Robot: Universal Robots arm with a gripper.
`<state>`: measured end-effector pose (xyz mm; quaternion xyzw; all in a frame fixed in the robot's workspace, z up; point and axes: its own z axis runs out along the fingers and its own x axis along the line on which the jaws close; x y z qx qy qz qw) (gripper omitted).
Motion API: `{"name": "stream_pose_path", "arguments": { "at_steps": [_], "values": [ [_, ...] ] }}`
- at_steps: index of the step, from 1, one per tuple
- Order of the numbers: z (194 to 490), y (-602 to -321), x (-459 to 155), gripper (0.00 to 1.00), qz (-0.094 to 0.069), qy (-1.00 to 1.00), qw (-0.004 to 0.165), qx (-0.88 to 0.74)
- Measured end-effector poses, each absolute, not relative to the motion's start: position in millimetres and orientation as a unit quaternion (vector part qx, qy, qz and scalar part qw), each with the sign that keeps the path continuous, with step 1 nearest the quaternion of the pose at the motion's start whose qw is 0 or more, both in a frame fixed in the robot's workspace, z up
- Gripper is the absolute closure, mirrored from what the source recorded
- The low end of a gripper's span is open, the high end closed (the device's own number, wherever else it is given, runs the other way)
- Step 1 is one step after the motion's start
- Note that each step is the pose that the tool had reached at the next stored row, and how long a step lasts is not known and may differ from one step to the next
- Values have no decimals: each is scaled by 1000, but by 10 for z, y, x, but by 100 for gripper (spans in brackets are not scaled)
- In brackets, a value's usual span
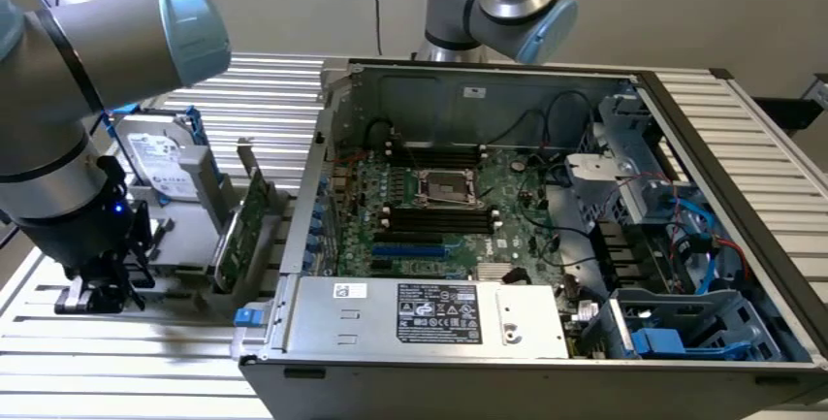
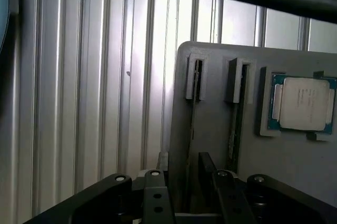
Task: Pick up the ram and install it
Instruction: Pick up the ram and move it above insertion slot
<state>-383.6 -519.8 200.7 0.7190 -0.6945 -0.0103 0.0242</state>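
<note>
The hand (image 2: 184, 163) hangs released, fingers (image 2: 157, 187) spread either side of the ram (image 2: 190, 129), which stands on edge in a slotted grey holder (image 2: 213, 129) on the tabletop (image 2: 105, 103). In the exterior view the open computer case (image 1: 492, 85) lies at its three o'clock.

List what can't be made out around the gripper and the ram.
- Ram, wrist view: edge-on in the holder slot, so chips and label are hidden.
- Gripper fingertips, exterior view: the gripper body blocks what lies between them.
- Power supply label, exterior view: print too small to read.
- CPU marking, wrist view: too faint to read.
</note>
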Motion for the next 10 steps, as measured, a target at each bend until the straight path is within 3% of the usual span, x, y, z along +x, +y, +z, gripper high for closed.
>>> {"name": "stream_pose_path", "arguments": {
  "at_steps": [10],
  "values": [
    [1942,-5194,-3847,64,-18,-716,18,698]
  ]
}}
